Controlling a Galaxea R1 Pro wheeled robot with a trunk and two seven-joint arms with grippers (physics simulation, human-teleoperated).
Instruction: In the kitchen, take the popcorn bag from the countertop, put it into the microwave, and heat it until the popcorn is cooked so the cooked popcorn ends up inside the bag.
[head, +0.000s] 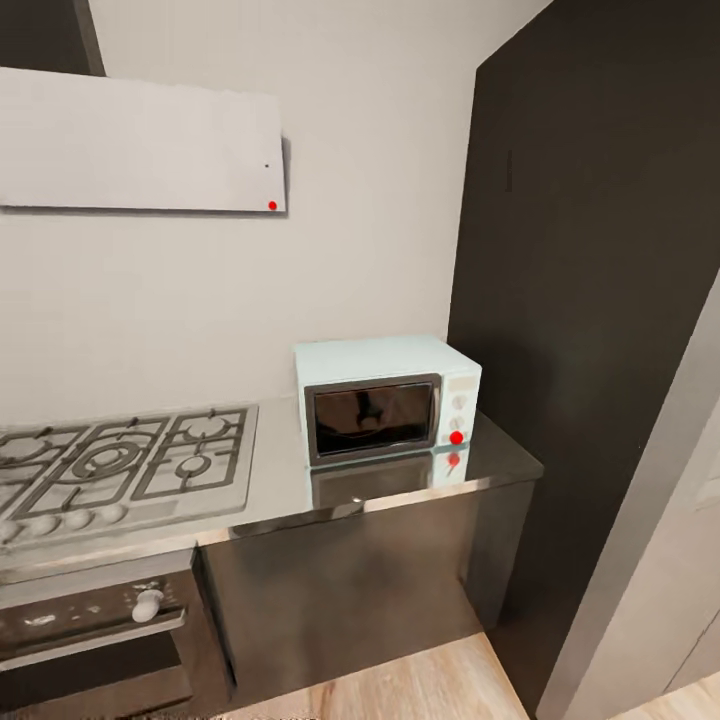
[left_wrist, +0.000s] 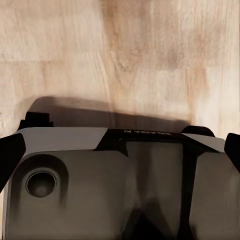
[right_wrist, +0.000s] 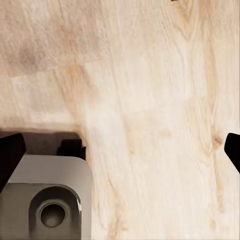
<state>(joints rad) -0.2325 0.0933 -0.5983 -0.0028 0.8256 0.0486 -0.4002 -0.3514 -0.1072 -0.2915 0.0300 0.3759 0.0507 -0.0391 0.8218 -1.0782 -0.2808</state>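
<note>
- Your microwave (head: 385, 398) sits on the countertop (head: 400, 480) near its right end, close to the back wall, with its dark glass door closed and facing you; through the glass you cannot tell what is inside it.
- A red light (head: 456, 437) glows on its control panel, below two pale knobs.
- Just beside it on the left you have the gas hob (head: 120, 462), and below the hob the black oven (head: 90, 630) with a white knob.
- On the wall above the hob hangs a white range hood (head: 140, 145); a tall dark cabinet (head: 590, 300) stands right of the microwave.
- Your left gripper (left_wrist: 120, 150) points down at the wooden floor (left_wrist: 120, 55) above the robot's grey base (left_wrist: 100, 180), its dark fingertips spread to the frame edges.
- Your right gripper (right_wrist: 120, 150) also points down over the floor, fingertips wide apart, holding nothing.
</note>
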